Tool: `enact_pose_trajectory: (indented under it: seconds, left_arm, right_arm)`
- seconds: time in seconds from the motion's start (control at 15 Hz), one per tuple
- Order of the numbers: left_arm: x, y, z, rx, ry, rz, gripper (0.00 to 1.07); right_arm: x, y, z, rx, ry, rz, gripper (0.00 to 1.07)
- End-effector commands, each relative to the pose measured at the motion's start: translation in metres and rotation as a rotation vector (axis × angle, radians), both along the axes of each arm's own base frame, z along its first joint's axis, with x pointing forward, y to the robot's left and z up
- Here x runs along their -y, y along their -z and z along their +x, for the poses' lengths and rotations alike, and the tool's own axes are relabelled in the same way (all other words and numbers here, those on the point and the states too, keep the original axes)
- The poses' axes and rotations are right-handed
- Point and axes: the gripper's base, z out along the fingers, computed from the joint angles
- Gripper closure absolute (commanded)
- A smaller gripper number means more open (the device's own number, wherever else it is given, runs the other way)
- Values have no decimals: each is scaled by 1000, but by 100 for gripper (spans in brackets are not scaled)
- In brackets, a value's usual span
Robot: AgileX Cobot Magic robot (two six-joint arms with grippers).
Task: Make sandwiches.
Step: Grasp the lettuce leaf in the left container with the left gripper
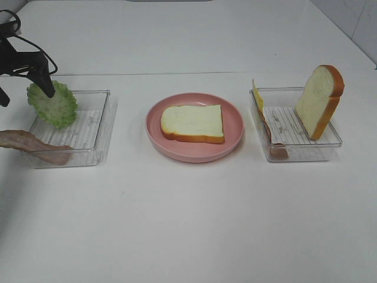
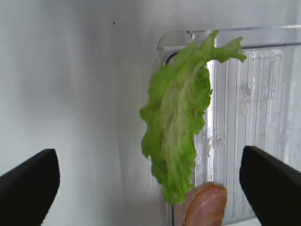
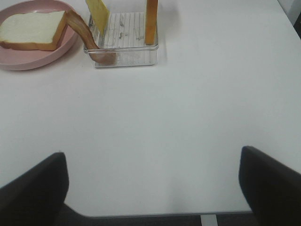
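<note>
The left pincer [image 2: 149, 169] stands wide apart, gripping nothing. Just ahead of it a lettuce leaf [image 2: 176, 127] stands on edge at the corner of a clear tray [image 1: 94, 127], in line with the gap between the fingers. In the high view one black finger overlaps the leaf's top, and I cannot tell whether it touches. Below the leaf, nearer the pincer, a bacon strip [image 1: 35, 146] lies over the tray's rim with one end hanging outside.

The right pincer [image 3: 150, 165] is also spread wide, with only bare white surface [image 3: 188, 117] between its fingers. Well ahead of it sits a second tray [image 3: 124, 56], holding a bread slice [image 1: 320, 100] propped upright, a cheese slice [image 1: 257, 97] leaning at the opposite wall, and a meat strip [image 3: 80, 28] draped over the rim. Beside that tray, between the two pincers, is a pink plate [image 1: 232, 141] with another bread slice [image 1: 193, 123] lying flat on it.
</note>
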Motion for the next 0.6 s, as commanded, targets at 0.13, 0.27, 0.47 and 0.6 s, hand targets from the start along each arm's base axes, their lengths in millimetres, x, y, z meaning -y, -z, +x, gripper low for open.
enact_pose_trajectory:
  seconds: [0.13, 0.27, 0.47, 0.6]
  left_arm:
    - [5, 0, 11, 72, -12, -32, 10]
    - [8, 7, 14, 78, -16, -67, 10]
    - [8, 21, 16, 59, -11, -79, 10]
    - [9, 27, 16, 46, -11, -86, 10]
  right_arm:
    - [-1, 0, -2, 26, 0, 3, 11]
    - [-1, 0, -2, 26, 0, 3, 11]
    - [-1, 0, -2, 26, 0, 3, 11]
    - [-1, 0, -2, 26, 0, 3, 11]
